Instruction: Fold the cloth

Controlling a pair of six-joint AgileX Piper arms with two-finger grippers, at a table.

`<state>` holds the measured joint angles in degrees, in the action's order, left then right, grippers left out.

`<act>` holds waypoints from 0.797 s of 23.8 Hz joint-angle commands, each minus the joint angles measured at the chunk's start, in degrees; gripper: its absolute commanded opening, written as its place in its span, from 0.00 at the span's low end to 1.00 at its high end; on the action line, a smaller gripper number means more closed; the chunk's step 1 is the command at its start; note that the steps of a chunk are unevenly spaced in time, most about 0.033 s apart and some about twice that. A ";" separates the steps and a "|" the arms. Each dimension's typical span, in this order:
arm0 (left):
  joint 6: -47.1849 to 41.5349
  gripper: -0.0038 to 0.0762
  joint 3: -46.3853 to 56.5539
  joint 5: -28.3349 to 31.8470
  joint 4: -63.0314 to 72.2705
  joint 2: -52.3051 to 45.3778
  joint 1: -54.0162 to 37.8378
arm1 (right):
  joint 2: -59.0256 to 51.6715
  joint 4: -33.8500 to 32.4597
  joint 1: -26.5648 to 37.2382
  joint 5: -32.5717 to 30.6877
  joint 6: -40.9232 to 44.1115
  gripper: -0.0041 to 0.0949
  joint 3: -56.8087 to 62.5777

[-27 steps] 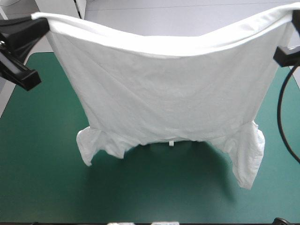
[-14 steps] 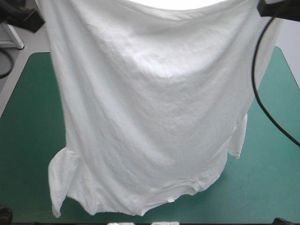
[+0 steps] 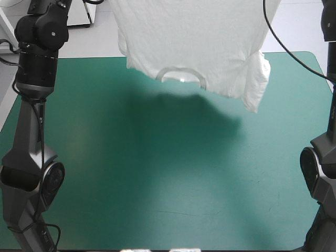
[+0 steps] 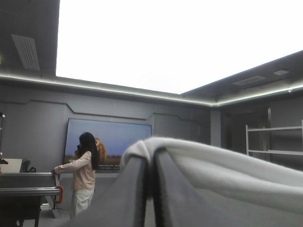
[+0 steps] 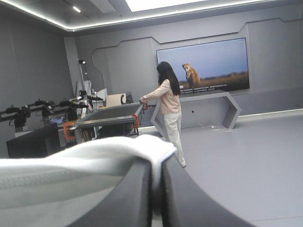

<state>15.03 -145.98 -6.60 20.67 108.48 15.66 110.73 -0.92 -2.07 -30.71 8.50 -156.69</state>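
The white T-shirt point(image 3: 194, 42) hangs in the air over the far half of the teal-green table point(image 3: 157, 168), collar point(image 3: 182, 75) lowest and one sleeve point(image 3: 257, 84) dangling at the right. Its upper edge runs out of the high view, where neither gripper shows. In the left wrist view my left gripper point(image 4: 151, 189) has its black fingers pressed together, a fold of the T-shirt point(image 4: 222, 175) draped over their tips. My right gripper point(image 5: 157, 194) is likewise shut on a white fold of the T-shirt point(image 5: 94, 156). Both wrist views look tilted upward into the room.
Both arms stand raised at the table's left point(image 3: 37, 79) and right point(image 3: 323, 168) sides. The shirt's shadow point(image 3: 189, 110) falls on the cover's far middle.
Both arms have lifted the T-shirt higher and carried it toward the far edge. It covered most of the table just before; now only its lower part hangs over the far half.
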 commanded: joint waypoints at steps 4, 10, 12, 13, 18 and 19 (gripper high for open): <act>-0.34 0.04 -6.41 -6.39 0.95 2.02 -3.22 | 0.82 8.43 2.48 -0.01 -6.26 0.02 -2.17; -4.64 0.04 -6.29 -43.04 0.79 5.43 -6.80 | 4.01 14.07 2.48 -23.17 -11.73 0.02 4.91; -4.52 0.04 -6.29 -51.65 0.64 6.00 -6.90 | 3.63 15.50 2.48 -25.38 -12.44 0.02 7.94; -4.52 0.04 -6.29 -55.64 0.54 6.17 -6.90 | 3.62 16.24 2.48 -26.60 -12.97 0.02 9.35; -7.48 0.04 -5.30 -67.43 0.90 7.72 -6.90 | 2.11 19.08 2.48 -33.74 -14.67 0.02 16.95; -9.06 0.04 -4.27 -67.33 1.49 7.72 -6.90 | 1.71 19.22 2.48 -34.96 -14.93 0.02 18.48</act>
<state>9.30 -150.37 -71.59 20.00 119.28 8.79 117.37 16.32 -0.05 -65.55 -5.17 -140.27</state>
